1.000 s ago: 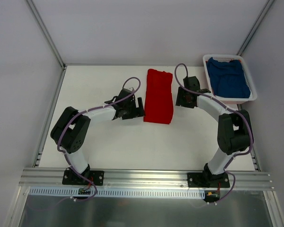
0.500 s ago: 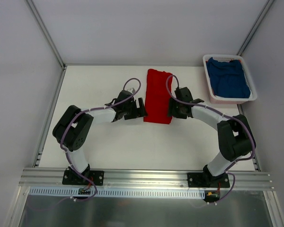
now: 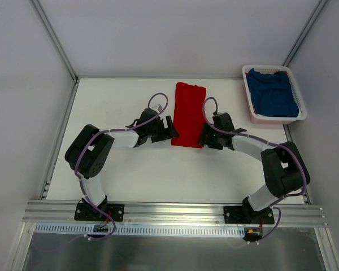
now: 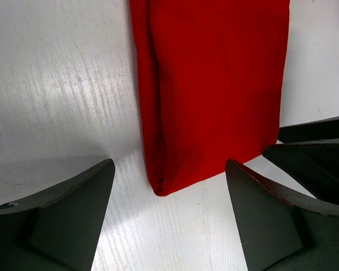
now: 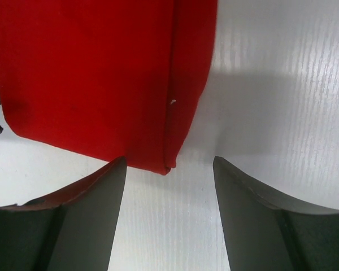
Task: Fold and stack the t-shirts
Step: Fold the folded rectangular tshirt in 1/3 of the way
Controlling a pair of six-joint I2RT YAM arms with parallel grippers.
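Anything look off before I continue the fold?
Nothing serious. The red t-shirt lies flat as a narrow strip, with the left gripper and right gripper open at its near corners. One tiny white speck sits on its fold. The blue t-shirt is bunched in the basket.

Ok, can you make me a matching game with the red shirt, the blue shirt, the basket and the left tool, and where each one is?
Things:
1. red t-shirt
2. blue t-shirt
3. white basket
4. left tool

Places:
A. lying inside the basket
B. at the far right corner of the table
C. open, at the red shirt's near left corner
D. folded into a long strip, middle of the table

Pairs: 1-D, 2-A, 3-B, 4-C
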